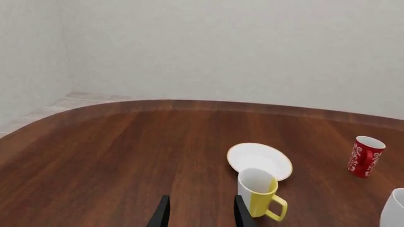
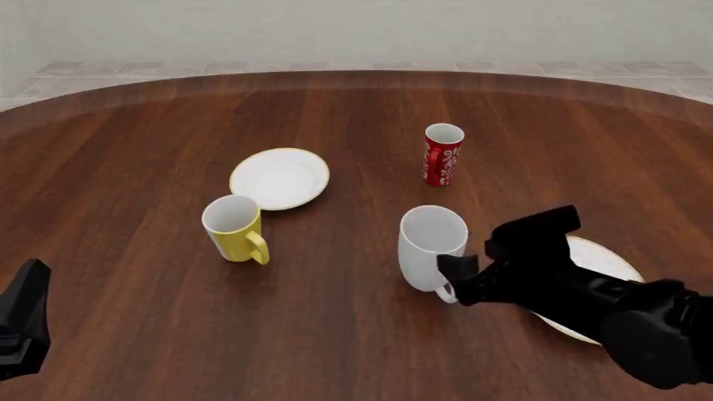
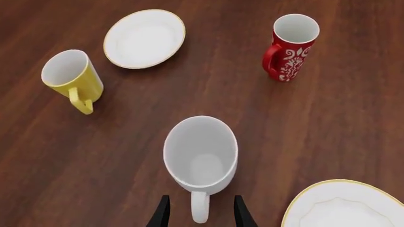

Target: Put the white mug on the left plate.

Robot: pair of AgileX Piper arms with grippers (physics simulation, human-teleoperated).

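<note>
- The right gripper [image 3: 199, 213] hangs just behind the tall, plain white mug [image 3: 200, 156], its two dark fingers spread apart on either side of the mug's loop handle and not touching it. The handle points back toward the tool, which I judge is why the arm comes in from this side: the loop is the natural thing to pinch.
- The white mug stands upright on the dark brown wooden table [image 2: 134, 150], mouth open to the wrist camera. Its glossy, smooth wall looks slippery, so a grip on the handle seems safer than one on the rim.
- The small round white plate with a thin gold rim [image 3: 144, 39] lies flat well beyond the mug and off to the left of the tool, empty. It is shallow and only somewhat wider than the mug, so the mug will need centring.
- A shiny yellow mug with a loop handle [image 3: 71, 78] sits between the tool and that plate, to the left; a carry path may have to clear it.
- A tall red cup with white scroll patterning [image 3: 290, 47] stands ahead and to the right.
- The larger white gold-rimmed plate [image 3: 344, 205] lies just right of the gripper.
- The left gripper [image 1: 200, 215] waits far off, fingers parted, holding nothing.
</note>
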